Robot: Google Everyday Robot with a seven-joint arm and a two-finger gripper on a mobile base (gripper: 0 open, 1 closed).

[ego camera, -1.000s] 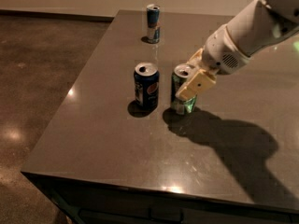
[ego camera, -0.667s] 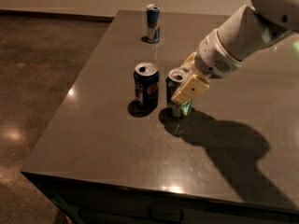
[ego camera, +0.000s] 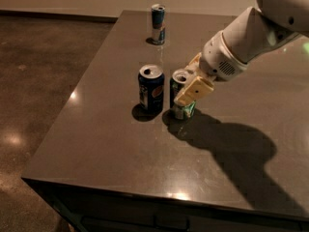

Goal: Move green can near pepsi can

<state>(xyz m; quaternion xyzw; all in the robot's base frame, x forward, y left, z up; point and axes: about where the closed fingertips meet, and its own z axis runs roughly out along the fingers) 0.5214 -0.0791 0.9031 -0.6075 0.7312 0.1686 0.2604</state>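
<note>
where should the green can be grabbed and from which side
Grip the green can around its mid wall, from the view's right. It stands upright on the table, so its round sides suit a two-sided pinch, and the pepsi can crowds its left. The gripper is open right by it.

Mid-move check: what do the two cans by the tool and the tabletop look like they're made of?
The light green drink can, by the tool at mid-table, looks like thin metal, likely aluminium, with a painted body and a bare silver lid. The dark blue Pepsi can beside it looks the same, with glossy print and a silver top. The dark brown tabletop is hard and polished, perhaps stone or laminate; it mirrors the lights.
</note>
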